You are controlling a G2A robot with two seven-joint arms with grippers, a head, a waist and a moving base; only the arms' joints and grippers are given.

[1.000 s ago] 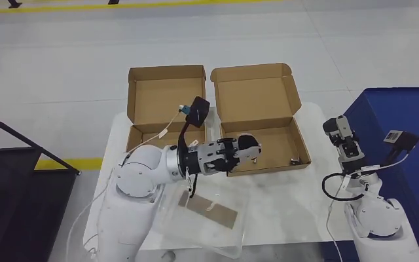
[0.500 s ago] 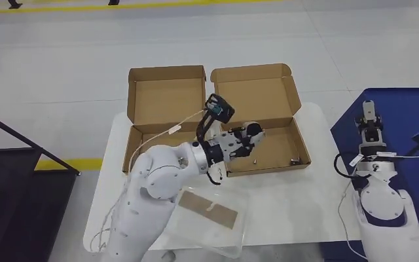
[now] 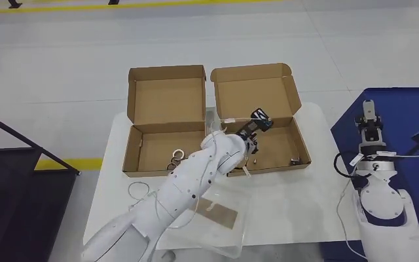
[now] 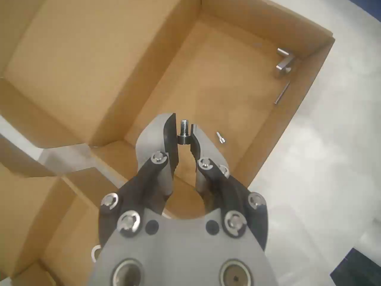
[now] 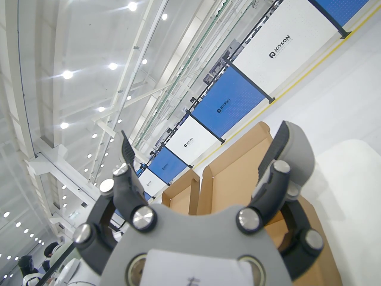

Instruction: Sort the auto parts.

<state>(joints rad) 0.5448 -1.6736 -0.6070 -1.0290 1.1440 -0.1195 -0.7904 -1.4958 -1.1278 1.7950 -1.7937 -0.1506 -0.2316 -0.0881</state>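
Right now a small bolt (image 4: 183, 134) with a dark head and silver thread sits pinched between the two pads of the left gripper (image 4: 182, 124), thread pointing away from the wrist. The gripper is closed on it and hangs over the tray of the right cardboard box (image 3: 262, 98), near the tray's 9 o'clock side as seen from above. On the tray floor just beside the gripper lies a little silver screw (image 4: 220, 137), apart from the pads. Toward the tray's 4 o'clock corner rest an L-shaped metal piece (image 4: 284, 60) and, close by it along the wall, a thin pin (image 4: 282, 92).

The left cardboard box (image 3: 163, 98) stands just beside the right one at its 9 o'clock side, lid open and laid back likewise; a few metal rings (image 3: 177, 156) lie near the 5 o'clock part of its tray. Both boxes sit on the white table (image 3: 288, 203), toward its 12 o'clock edge. At the table's 6 o'clock edge is a clear plastic tray (image 3: 226, 245) with a brown strip (image 3: 208, 208) in it.

The right gripper (image 5: 205, 132) is out past the table's 3 o'clock edge, pointing up, its fingers spread wide with nothing between them.
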